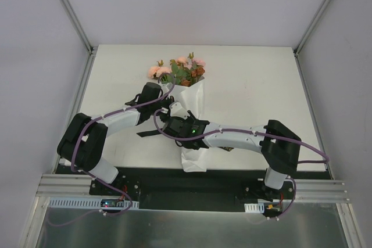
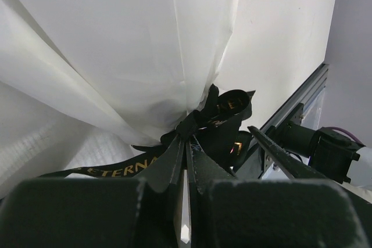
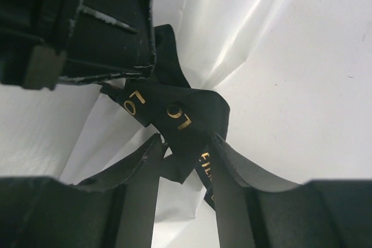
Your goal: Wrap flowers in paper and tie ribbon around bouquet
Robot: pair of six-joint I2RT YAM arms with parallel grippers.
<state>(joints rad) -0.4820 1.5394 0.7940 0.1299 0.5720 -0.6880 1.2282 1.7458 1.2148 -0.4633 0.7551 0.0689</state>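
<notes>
Bouquet (image 1: 185, 85) lay mid-table, flowers (image 1: 177, 69) at the far end, stems in paper (image 1: 195, 105). Both arms reached inward, meeting at its waist. Only the wrist views showed the ribbon (image 2: 221, 114) knotted there: left gripper (image 2: 187, 150) pinched shut on it, right gripper (image 3: 186, 149) partly apart, straddling a ribbon fold.

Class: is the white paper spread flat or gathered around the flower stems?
Gathered: the paper narrows from the flowers to a pinch where the ribbon wraps it.

White table (image 1: 261, 85), paper-wrapped bouquet (image 1: 187, 94) with black ribbon (image 1: 152, 132) on it.
</notes>
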